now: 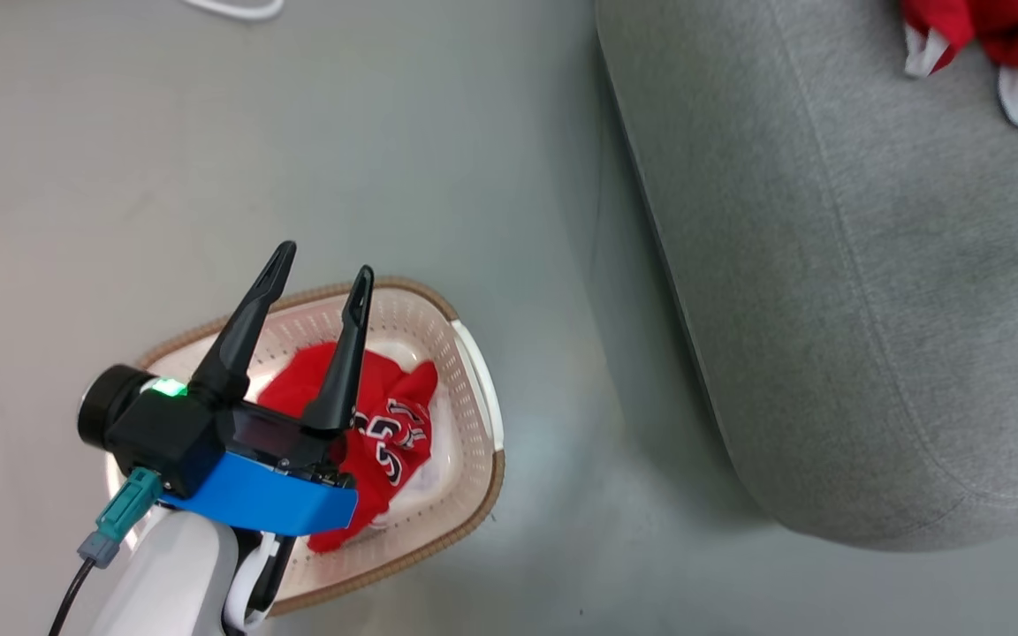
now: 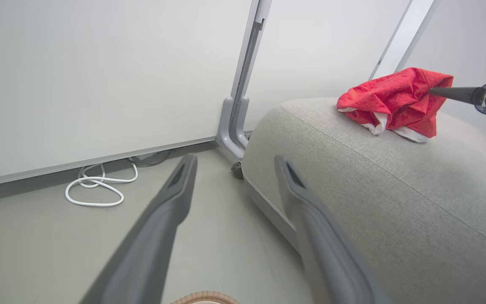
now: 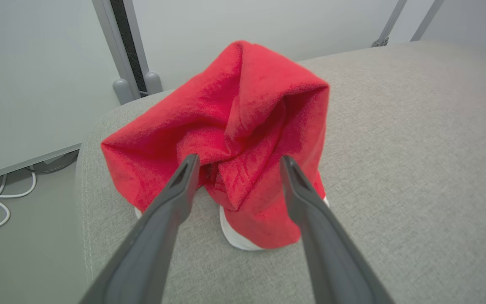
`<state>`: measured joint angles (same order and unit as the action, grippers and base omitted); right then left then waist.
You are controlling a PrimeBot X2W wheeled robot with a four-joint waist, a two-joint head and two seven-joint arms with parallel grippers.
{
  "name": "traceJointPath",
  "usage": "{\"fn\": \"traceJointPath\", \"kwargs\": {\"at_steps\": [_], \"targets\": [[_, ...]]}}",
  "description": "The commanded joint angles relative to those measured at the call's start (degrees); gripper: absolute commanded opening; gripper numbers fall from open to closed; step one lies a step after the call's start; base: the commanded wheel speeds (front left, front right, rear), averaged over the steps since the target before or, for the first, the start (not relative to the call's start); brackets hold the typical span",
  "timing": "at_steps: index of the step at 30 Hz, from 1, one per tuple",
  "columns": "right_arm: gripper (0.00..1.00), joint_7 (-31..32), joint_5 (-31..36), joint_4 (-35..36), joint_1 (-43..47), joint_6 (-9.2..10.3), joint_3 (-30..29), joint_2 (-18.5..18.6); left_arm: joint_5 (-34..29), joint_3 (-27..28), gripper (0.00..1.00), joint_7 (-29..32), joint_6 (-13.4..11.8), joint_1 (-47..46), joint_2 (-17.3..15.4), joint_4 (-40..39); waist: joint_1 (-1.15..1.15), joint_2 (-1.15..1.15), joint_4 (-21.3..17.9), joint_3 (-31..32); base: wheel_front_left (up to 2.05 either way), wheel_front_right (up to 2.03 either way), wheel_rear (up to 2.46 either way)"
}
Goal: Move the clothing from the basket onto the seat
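Floor: grey and smooth. The basket stands on it, and a strip of bare floor lies between the basket and the seat.
Wall: pale panels with one grey post standing at the seat's far corner.
Seat: one big grey cushion on my right side. In the head view its long edge runs from the top middle down to the lower right, and a stitched seam follows it.
Basket: one, cream with holes and a brown rim, near the seat but apart from it. My left forearm and gripper cover its lower left part in the head view.
Clothing, count: two red pieces.
Piece in the basket: crumpled inside the basket. Its black-and-white lettering faces up, and its longer side runs toward the bottom of the head view.
Piece on the seat: heaped near the seat's far corner. One fold stands up and the white trim lies below, on the cushion.
Cable: one white loop on the floor by the wall, well apart from the basket.
My left gripper: above the basket, fingers apart, nothing between them.
My right gripper: over the seat, fingers apart, tips at the heaped piece and not clamped on it.
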<state>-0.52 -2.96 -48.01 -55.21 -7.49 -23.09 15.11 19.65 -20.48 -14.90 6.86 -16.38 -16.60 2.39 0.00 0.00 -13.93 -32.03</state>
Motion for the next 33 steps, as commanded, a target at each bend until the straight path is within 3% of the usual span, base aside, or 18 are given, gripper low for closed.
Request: {"fn": "traceJointPath", "kwargs": {"at_steps": [1, 11, 18, 26, 33], "targets": [[1.00, -0.6, -0.3, 0.1, 2.2, -0.01, 1.1, -0.5, 0.3, 0.8, 1.00, -0.3, 0.1, 1.1, 0.6, 0.6, 0.00, 0.00, 0.7, 4.5, 0.00, 0.00, 0.00], [1.00, -4.6, -2.3, 6.0, 16.0, -0.01, 10.5, -5.0, 1.8, 6.6, 1.00, -0.4, 0.5, 7.7, 5.1, 5.5, 0.00, 0.00, 1.7, 17.1, 0.00, 0.00, 0.00], [1.00, -4.0, -0.3, 16.8, 28.4, -0.01, 14.9, -8.1, 1.9, 11.2, 1.00, -0.3, 0.7, 13.0, 7.4, 8.2, 0.00, 0.00, 3.0, 24.3, 0.00, 0.00, 0.00], [1.00, -2.5, 2.0, 31.3, 40.8, -0.01, 20.2, -10.8, 1.2, 16.1, 1.00, -0.3, 0.8, 17.8, 9.3, 9.8, 0.00, 0.00, 4.6, 29.0, 0.00, 0.00, 0.00], [1.00, -2.9, 3.2, 38.4, 49.7, -0.01, 21.7, -12.0, 0.4, 18.5, 1.00, -0.3, 0.8, 19.5, 10.3, 11.0, 0.00, 0.00, 7.7, 31.4, 0.00, 0.00, 0.00]]}}
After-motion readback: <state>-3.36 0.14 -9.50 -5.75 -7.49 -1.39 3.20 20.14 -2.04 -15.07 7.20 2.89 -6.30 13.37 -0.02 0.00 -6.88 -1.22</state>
